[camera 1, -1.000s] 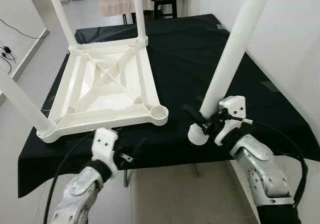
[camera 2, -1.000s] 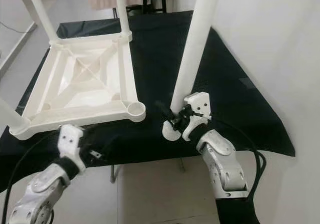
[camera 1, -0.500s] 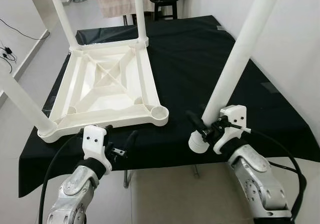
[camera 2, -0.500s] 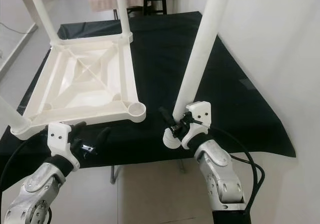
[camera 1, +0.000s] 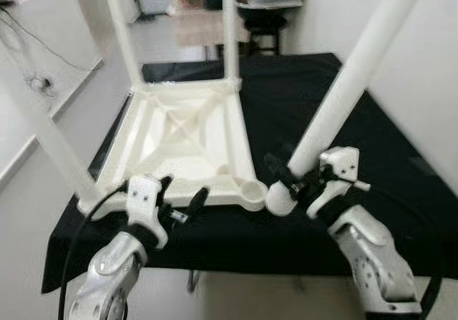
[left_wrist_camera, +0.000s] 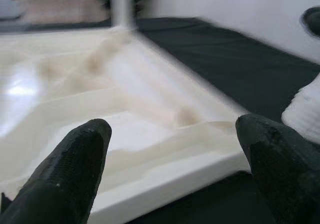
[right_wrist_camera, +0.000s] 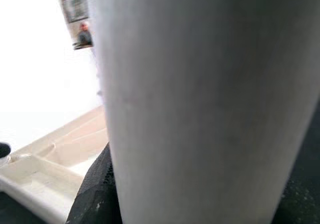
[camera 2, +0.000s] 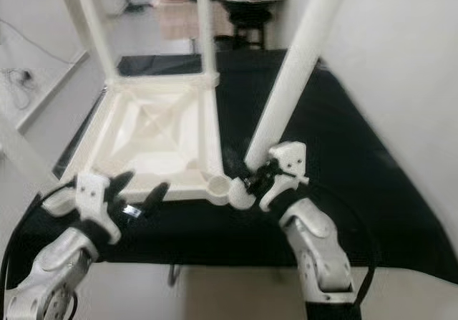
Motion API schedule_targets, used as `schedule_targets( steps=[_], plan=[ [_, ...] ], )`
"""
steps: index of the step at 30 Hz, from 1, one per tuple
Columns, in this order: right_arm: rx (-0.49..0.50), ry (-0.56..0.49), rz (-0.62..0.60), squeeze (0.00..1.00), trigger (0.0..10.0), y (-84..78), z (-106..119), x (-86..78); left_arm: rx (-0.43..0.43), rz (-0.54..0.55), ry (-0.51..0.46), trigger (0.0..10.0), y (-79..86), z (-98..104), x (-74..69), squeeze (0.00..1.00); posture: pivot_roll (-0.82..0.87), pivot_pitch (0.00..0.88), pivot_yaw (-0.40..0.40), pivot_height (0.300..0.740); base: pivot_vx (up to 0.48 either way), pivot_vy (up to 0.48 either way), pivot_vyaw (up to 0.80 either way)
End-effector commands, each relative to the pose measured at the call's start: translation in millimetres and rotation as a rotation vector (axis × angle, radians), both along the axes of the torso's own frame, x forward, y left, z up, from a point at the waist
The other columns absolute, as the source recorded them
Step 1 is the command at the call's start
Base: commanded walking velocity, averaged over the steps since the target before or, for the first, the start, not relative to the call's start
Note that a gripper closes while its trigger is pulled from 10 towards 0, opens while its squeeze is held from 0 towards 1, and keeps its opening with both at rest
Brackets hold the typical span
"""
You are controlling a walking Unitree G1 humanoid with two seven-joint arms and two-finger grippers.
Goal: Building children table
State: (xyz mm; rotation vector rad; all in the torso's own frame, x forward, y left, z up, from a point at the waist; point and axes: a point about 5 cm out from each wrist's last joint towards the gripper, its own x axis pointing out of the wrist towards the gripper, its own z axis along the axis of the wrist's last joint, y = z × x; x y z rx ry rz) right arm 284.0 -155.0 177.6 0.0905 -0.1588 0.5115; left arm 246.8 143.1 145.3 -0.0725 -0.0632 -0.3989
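Observation:
A white plastic children table (camera 1: 187,135) lies upside down on a black cloth (camera 1: 372,162). Three of its legs stand in their corners. The near right corner socket (camera 1: 250,189) is empty. My right gripper (camera 1: 297,184) is shut on a loose white leg (camera 1: 343,84) that leans up to the right. The leg's lower end (camera 1: 280,200) sits just beside that socket, touching or nearly touching the corner. In the right wrist view the leg (right_wrist_camera: 200,103) is very close. My left gripper (camera 1: 182,193) stands open at the table's near edge (left_wrist_camera: 165,169), holding nothing.
A dark stool (camera 1: 263,28) and a cloth-draped stand (camera 1: 200,26) sit behind the work surface. A white wall (camera 1: 429,62) runs along the right. Cables (camera 1: 32,84) hang against the wall at left. The cloth's front edge is close below both grippers.
The camera has come closer and tipped up. My right gripper has carried the leg's lower end left, up to the empty corner socket. My left gripper has risen to the table's near edge.

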Motion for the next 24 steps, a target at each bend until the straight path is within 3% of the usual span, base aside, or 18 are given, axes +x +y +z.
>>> schedule_targets(
  steps=[1, 13, 19, 24],
  plan=[
    [-0.002, 0.006, 0.012, 0.00, 10.0, 6.2, -2.2, -0.6, 0.009, -0.006, 0.015, 10.0, 0.1, -2.2, 0.5, 0.00, -0.07, 0.031, 0.021, 0.740, 0.360, 0.000, 0.00],
    [-0.030, 0.015, 0.040, 0.00, 10.0, 2.6, -2.4, 1.7, 0.059, -0.175, 0.104, 10.0, -18.0, -21.3, -16.0, 0.00, -0.07, 0.041, 0.016, 0.740, 0.072, 0.000, 0.00],
    [-0.067, 0.016, 0.047, 0.00, 10.0, 1.5, -4.9, 1.5, 0.045, -0.193, 0.104, 10.0, -16.3, -21.8, -19.0, 0.00, -0.07, 0.044, 0.016, 0.740, 0.000, 0.000, 0.00],
    [-0.084, 0.016, 0.072, 0.00, 10.0, 3.7, -5.8, 0.0, 0.035, -0.249, 0.115, 10.0, -17.7, -22.1, -26.4, 0.00, -0.06, 0.054, 0.018, 0.740, 0.000, -0.353, 0.00]
  ],
)
